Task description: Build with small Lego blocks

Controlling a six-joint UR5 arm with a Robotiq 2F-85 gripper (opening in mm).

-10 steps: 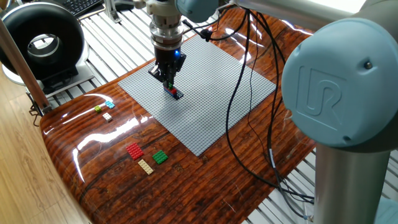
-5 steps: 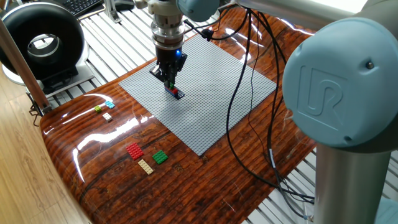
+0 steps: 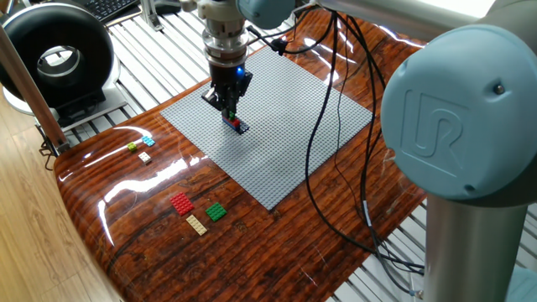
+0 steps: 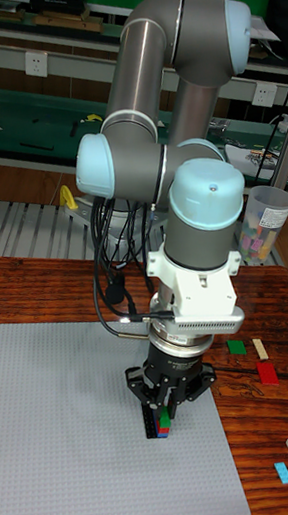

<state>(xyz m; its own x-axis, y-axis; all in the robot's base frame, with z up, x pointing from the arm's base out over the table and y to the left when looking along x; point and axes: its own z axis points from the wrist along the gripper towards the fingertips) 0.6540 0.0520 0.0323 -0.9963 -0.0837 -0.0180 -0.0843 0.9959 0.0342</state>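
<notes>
A small stack of Lego blocks (image 3: 238,126), showing red, green and blue (image 4: 164,426), stands on the grey baseplate (image 3: 289,143) near its left side. My gripper (image 3: 229,114) points straight down, with its narrow fingertips drawn together on the top of the stack (image 4: 164,414). Loose small blocks lie on the wood in front: red (image 3: 181,203), tan (image 3: 196,224) and green (image 3: 216,211). Further left lie light blue (image 3: 148,140), yellow-green (image 3: 132,147) and white (image 3: 144,157) ones.
Black cables (image 3: 323,126) hang from the arm across the baseplate's right half. A black round device (image 3: 57,57) stands at the back left beside a wooden post (image 3: 29,88). A cup of spare blocks (image 4: 260,221) sits behind the arm. The table's curved edge runs at the left.
The gripper stayed still over the stack. The loose blocks have not moved.
</notes>
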